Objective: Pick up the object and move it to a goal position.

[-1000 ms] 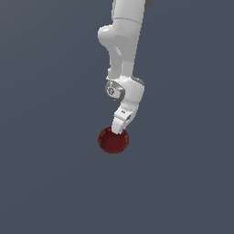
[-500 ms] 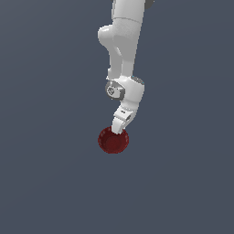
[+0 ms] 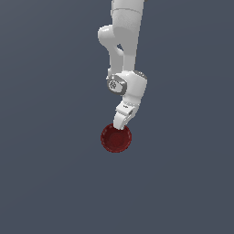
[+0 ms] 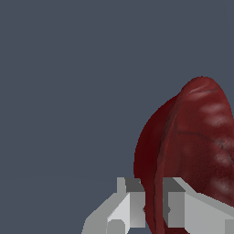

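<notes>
Hand (image 3: pixel 119 126) clamped on bowl (image 3: pixel 116 138) rim, plain grey surroundings.

Dark red bowl (image 3: pixel 116 138) looks glossy, with a finely ribbed rim. White arm (image 3: pixel 125 55) appears smooth, plastic-like

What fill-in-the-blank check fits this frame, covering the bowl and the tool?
1. The bowl is dark ____ in colour.
2. In the wrist view the tool has one finger on each side of the bowl's ____.
3. The scene shows ____ arm.
4. The surface around the bowl is plain ____.

Missing words: red; rim; one; grey
</notes>
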You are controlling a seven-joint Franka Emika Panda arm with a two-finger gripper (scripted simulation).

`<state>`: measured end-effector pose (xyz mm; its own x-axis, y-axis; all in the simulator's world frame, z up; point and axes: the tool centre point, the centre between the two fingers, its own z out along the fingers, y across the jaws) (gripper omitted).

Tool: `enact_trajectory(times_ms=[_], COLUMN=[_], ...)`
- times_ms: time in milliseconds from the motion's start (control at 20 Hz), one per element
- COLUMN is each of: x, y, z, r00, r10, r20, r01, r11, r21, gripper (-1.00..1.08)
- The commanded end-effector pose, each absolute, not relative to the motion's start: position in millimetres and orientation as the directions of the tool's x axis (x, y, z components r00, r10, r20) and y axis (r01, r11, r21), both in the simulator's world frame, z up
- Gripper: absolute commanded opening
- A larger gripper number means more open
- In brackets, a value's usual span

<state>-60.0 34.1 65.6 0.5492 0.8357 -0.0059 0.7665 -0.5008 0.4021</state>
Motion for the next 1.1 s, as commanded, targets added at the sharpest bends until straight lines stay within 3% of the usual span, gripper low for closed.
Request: enact_trajectory(times_ms=[0, 1050], x=[-64, -122], y=[38, 89], z=[77, 216], r00=[0.548, 0.546], r10=[0.836, 0.838], r20=[-0.004, -0.005], r01=[0.766, 0.768], r11=[-0.501, -0.499], r21=[0.403, 0.401], gripper=[-1.0, -1.0])
